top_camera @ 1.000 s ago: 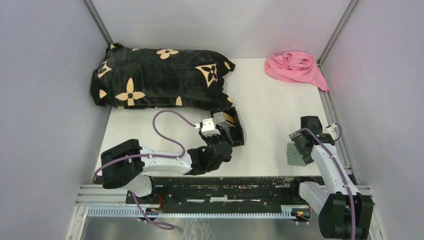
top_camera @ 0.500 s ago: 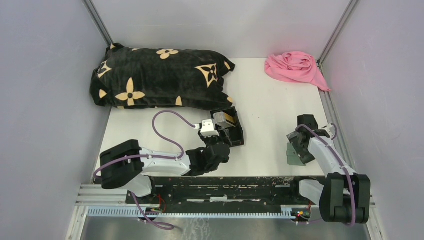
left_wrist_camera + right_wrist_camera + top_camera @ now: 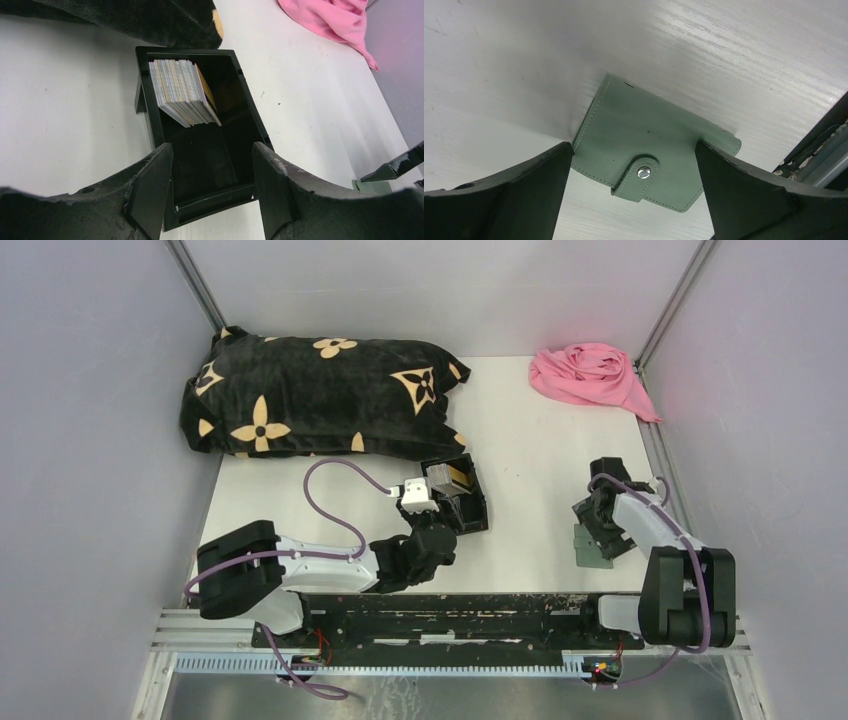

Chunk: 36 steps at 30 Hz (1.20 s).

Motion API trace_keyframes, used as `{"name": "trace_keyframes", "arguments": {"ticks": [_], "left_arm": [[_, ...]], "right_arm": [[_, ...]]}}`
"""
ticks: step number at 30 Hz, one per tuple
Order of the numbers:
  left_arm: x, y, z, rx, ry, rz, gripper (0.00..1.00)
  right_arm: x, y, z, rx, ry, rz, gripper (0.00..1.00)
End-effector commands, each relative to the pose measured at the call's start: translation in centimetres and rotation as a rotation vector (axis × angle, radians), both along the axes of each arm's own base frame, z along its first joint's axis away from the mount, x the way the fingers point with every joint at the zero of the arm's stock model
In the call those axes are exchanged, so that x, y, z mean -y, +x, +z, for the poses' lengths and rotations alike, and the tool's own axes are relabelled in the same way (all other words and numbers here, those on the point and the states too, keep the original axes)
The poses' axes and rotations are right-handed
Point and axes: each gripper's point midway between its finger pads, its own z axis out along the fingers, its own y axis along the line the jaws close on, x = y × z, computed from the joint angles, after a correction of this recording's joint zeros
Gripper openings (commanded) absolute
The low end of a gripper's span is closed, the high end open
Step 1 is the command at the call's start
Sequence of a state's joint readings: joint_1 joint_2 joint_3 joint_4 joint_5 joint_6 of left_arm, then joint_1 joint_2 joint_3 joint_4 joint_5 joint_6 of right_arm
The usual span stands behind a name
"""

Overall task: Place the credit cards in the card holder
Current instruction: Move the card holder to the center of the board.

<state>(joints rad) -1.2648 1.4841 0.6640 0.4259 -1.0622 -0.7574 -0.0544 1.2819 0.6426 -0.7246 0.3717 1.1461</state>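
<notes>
White worktop: left tool part-open over box of cards; right tool wide over snapped holder. Next, likely: unsnap it.

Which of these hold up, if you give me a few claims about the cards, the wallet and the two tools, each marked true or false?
1. The credit cards stand on edge inside the black box. True.
2. The card holder lies open, slots showing. False: it is folded shut, its tab snapped.
3. The right tool grips a card. False: it is open, straddling the card holder, with no card.
4. The left tool is open at the black box's near end. True.
5. A pink cloth lies in the far right corner. True.
</notes>
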Motion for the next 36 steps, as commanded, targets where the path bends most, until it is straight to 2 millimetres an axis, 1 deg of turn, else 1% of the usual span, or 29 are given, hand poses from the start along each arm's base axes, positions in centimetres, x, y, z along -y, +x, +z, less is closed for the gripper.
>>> {"name": "trace_keyframes", "arguments": {"ticks": [1,3,6,9,14,16,20,25,29,31,36], "left_arm": [[-0.2,0.3,1.0,0.038,0.004,0.022,0.67],[-0.4,0.4,1.0,0.040,0.005,0.027,0.67],[-0.5,0.5,1.0,0.043,0.004,0.031,0.67],[-0.3,0.6,1.1,0.047,0.005,0.029,0.67],[-0.1,0.6,1.0,0.046,0.014,0.020,0.67],[-0.1,0.6,0.8,0.042,0.014,0.013,0.67],[0.0,0.3,0.6,0.031,0.004,-0.004,0.68],[-0.3,0.1,0.4,0.017,0.006,-0.011,0.68],[-0.5,-0.2,-0.1,0.003,0.011,-0.018,0.68],[-0.7,-0.3,-0.4,-0.005,0.018,-0.022,0.68],[-1.0,-0.6,-1.2,-0.018,0.024,-0.030,0.68]], "right_arm": [[0.0,3.8,-0.6,0.095,0.012,0.015,0.98],[-0.4,4.2,-1.3,0.070,0.030,0.054,0.95],[-1.7,4.9,-2.3,0.047,0.094,0.136,0.93],[-2.9,5.4,-2.8,0.044,0.126,0.201,0.92],[-5.1,6.3,-2.0,0.079,0.119,0.302,0.90],[-6.1,6.7,-1.7,0.091,0.118,0.331,0.88],[-8.7,7.1,-1.7,0.099,0.133,0.390,0.85],[-11.9,7.4,-1.6,0.121,0.150,0.435,0.84],[-14.7,7.9,-0.8,0.154,0.152,0.471,0.84],[-16.3,7.9,-0.4,0.164,0.151,0.495,0.84],[-19.4,7.8,0.3,0.186,0.140,0.527,0.85]]}}
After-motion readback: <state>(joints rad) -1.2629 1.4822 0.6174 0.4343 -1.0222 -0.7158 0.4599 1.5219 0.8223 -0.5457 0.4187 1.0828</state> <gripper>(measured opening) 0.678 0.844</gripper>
